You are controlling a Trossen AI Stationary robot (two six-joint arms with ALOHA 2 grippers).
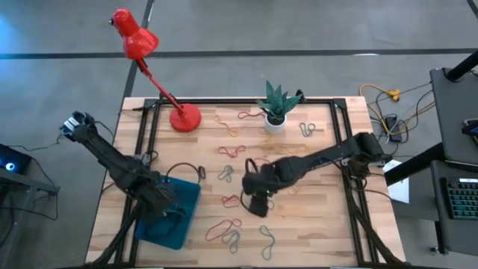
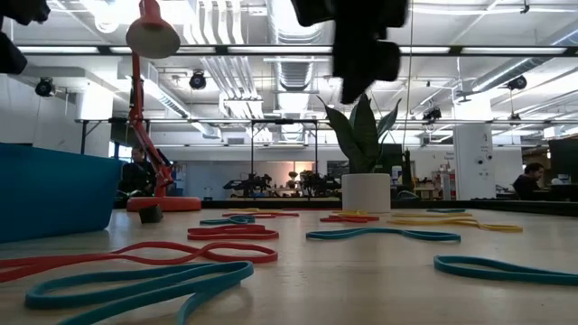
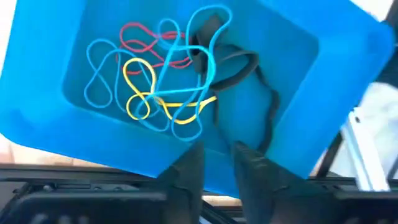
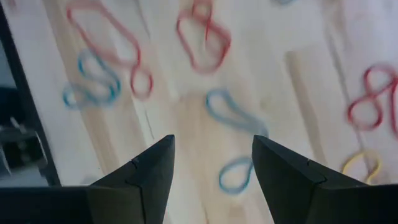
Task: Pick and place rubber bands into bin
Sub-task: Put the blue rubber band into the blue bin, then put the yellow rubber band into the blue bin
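The teal bin (image 1: 179, 217) sits at the table's near left. In the left wrist view the bin (image 3: 50, 118) holds several rubber bands (image 3: 155, 87): blue, red, yellow and a dark one (image 3: 249, 68). My left gripper (image 1: 166, 202) hovers over the bin, its fingers (image 3: 217, 168) a narrow gap apart. My right gripper (image 1: 258, 203) is open above the table's middle. In its wrist view the right gripper (image 4: 213, 162) hangs over loose bands, a grey-blue one (image 4: 233, 112) among them. More bands (image 1: 224, 228) lie flat on the wood.
A red desk lamp (image 1: 185, 118) stands at the far left and a white plant pot (image 1: 275, 123) at the far middle. Black cables (image 1: 183, 170) curl beside the bin. Bands lie scattered from the far side (image 1: 233, 151) to the near edge (image 1: 267, 240).
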